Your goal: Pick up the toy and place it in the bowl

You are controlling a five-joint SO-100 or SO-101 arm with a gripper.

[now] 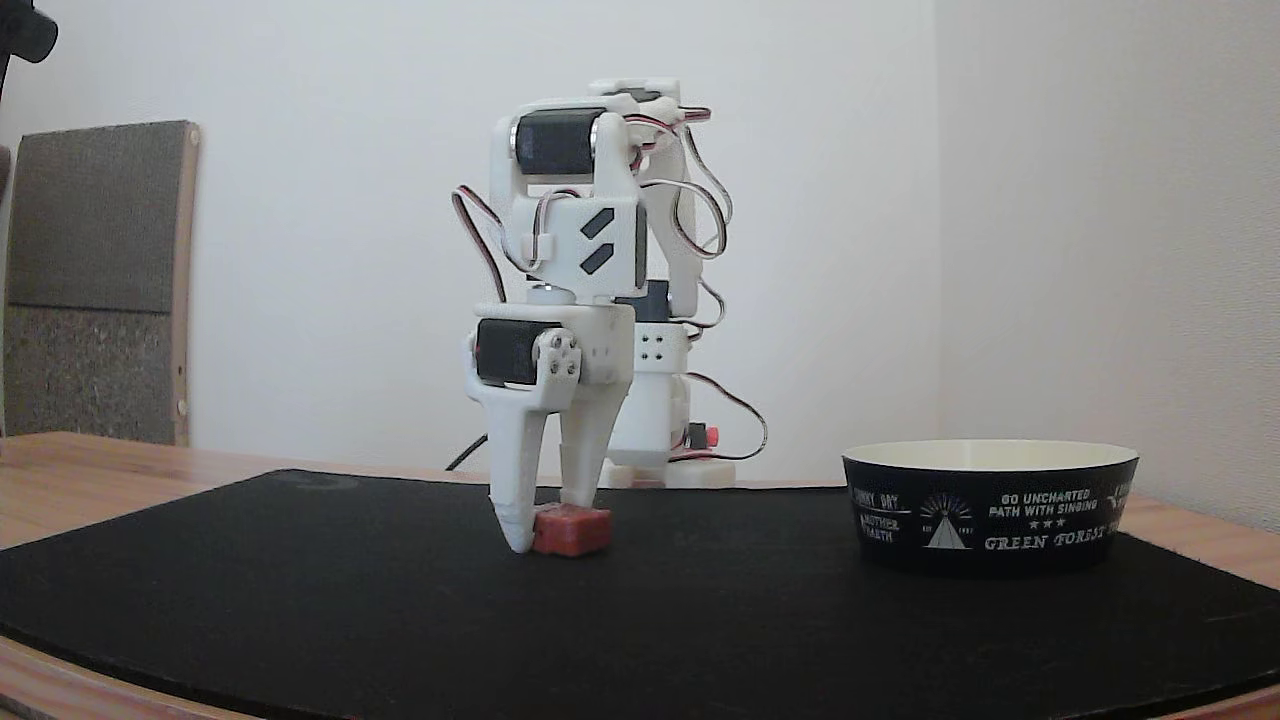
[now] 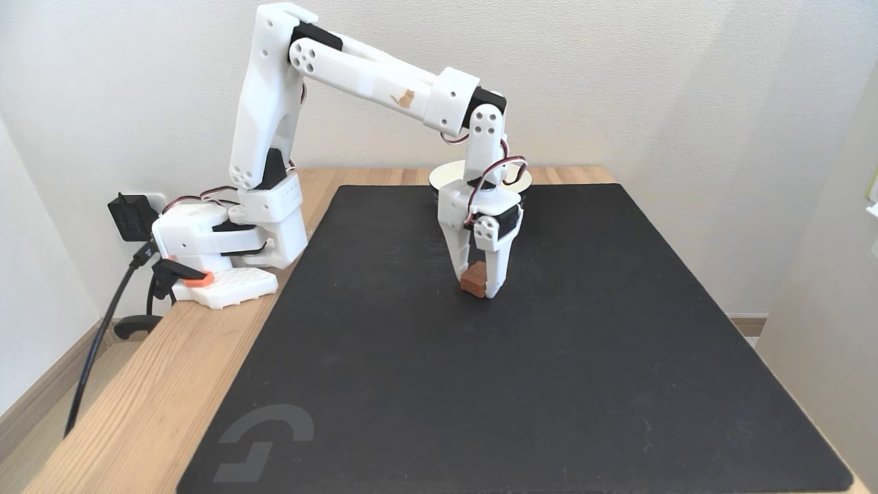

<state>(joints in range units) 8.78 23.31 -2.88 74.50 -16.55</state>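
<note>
Reading "GREEN FOREST": bowl (image 1: 990,510) lettering

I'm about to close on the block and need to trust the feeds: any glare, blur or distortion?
Low fixed view: soft focus, mat edge bowed, toy readable beside the gripper. High fixed view: even light, faint sheen on the mat, toy sharp.
</note>
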